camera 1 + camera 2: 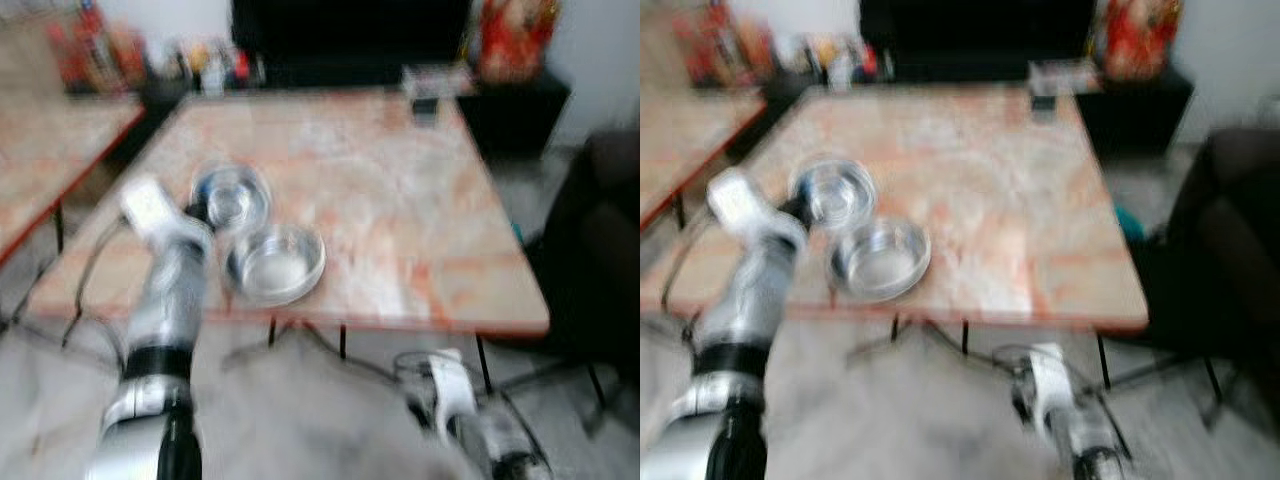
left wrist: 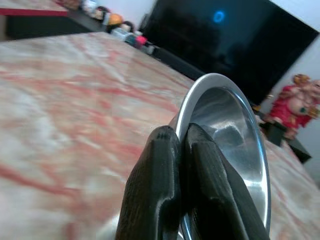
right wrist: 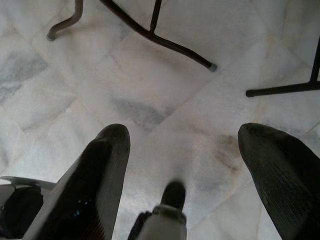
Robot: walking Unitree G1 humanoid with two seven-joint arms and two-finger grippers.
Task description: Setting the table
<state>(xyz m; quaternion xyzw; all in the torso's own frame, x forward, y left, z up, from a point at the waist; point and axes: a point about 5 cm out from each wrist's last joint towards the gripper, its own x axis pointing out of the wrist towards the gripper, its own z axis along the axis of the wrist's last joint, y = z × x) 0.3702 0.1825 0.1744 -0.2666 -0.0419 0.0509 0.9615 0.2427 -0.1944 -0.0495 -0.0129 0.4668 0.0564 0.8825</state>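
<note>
So the left gripper [image 2: 181,150] has its two black fingers [image 2: 152,190] pinched together on the rim of a steel bowl [image 1: 231,196], one finger outside the wall and the other inside, basically no gap left between them. In the left wrist view the bowl looks tipped up on edge, with its shiny inside facing back toward the camera. That bowl is held above the near left part of the bench [image 1: 400,220], a pink-and-white marbled top with a reddish edge.

From there the left arm [image 1: 165,300] runs back toward the robot: white wrist block at the bench's near left edge, silver forearm angled up and forward, elbow low in front of the body. It's reaching up over the bench edge.

A second steel bowl [image 1: 275,263] rests right beside the held one, nearer the front edge, upright and open side up. They look like they're touching or almost, too blurry to say.

The right gripper [image 3: 182,150] hangs low by the robot's side, pointing down at the pale marble floor [image 3: 165,85], fingers spread wide with nothing between them. Black metal bench legs [image 3: 165,42] cross the floor ahead of it.

Further out: a dark TV [image 2: 225,45] on the far wall, a red figurine [image 2: 300,102] to its right, and another bench [image 1: 50,150] off to the left.
</note>
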